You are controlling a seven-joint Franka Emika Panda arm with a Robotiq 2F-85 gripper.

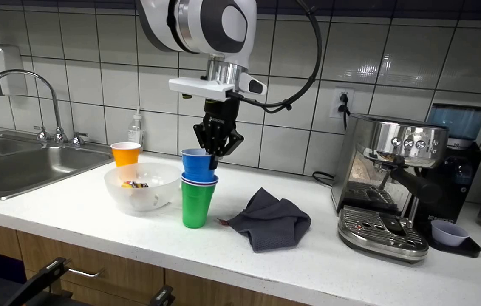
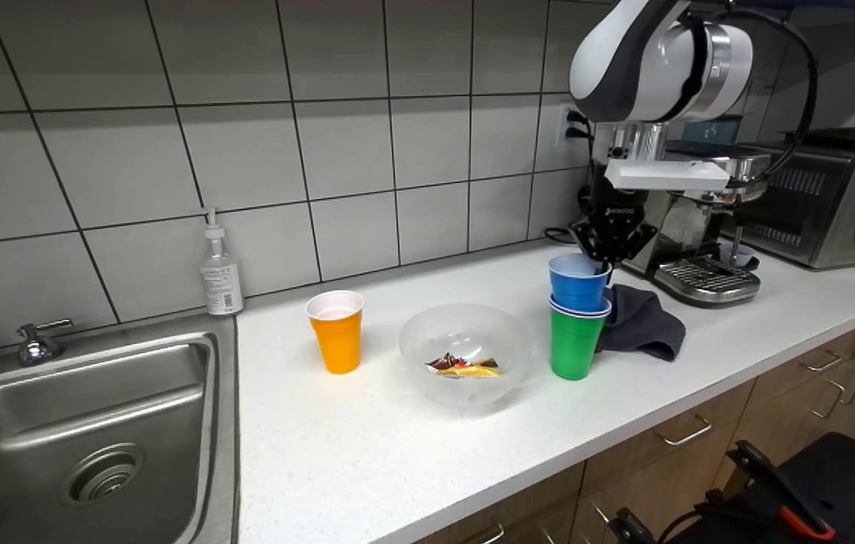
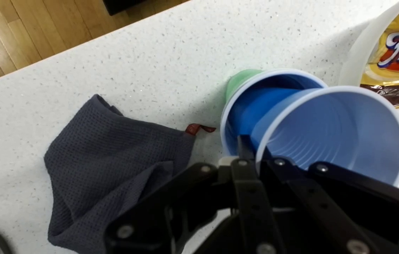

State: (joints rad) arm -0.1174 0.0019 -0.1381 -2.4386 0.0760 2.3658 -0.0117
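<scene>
Overhead, the gripper (image 3: 255,151) and the blue cup (image 1: 196,166) it is pinching, dipping into the green cup (image 1: 196,206), are blocking the way down, while the translucent bowl (image 2: 467,394) is crowding them from one side, leaving just a narrow gap. Opposite, the dark towel (image 1: 272,223) is lying low, and free air is stretching over it towards the espresso machine (image 1: 366,187), the next tall obstacle. In front, bare countertop (image 1: 206,244) is running to the edge; behind, the tiled wall (image 1: 283,146) is closing off reach.
</scene>
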